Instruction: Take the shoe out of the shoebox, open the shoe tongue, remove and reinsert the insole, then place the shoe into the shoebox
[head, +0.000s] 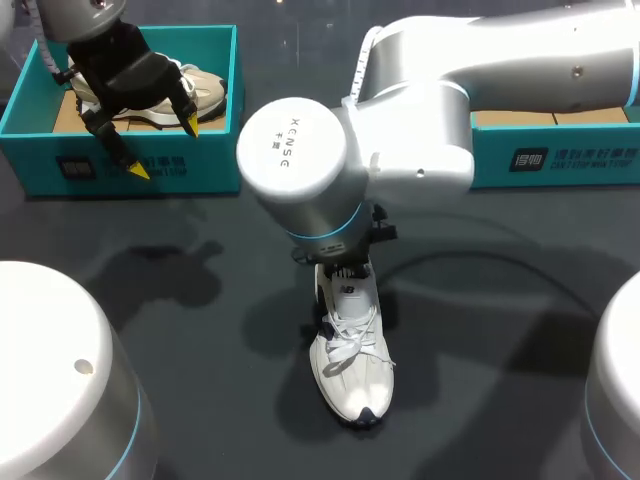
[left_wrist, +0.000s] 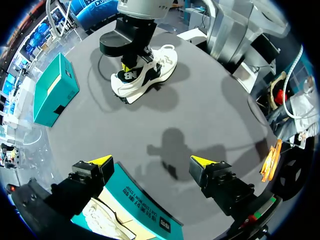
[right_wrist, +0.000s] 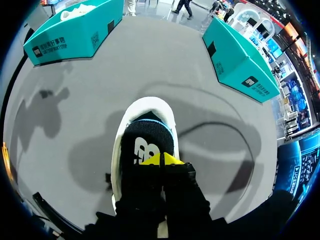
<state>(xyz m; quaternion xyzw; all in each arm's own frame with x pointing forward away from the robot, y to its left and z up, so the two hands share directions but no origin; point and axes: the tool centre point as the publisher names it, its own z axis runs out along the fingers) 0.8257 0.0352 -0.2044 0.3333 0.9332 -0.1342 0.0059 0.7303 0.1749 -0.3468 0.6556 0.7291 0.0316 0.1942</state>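
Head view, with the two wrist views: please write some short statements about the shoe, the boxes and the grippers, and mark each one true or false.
1. The white shoe stands on the table, outside the left shoebox and the right shoebox. True.
2. The left gripper holds the white shoe. False: it is open above the left shoebox and holds nothing.
3. The right gripper is at the heel of the white shoe, with its fingers together. True.
4. The left shoebox is empty. False: a second shoe lies in it.
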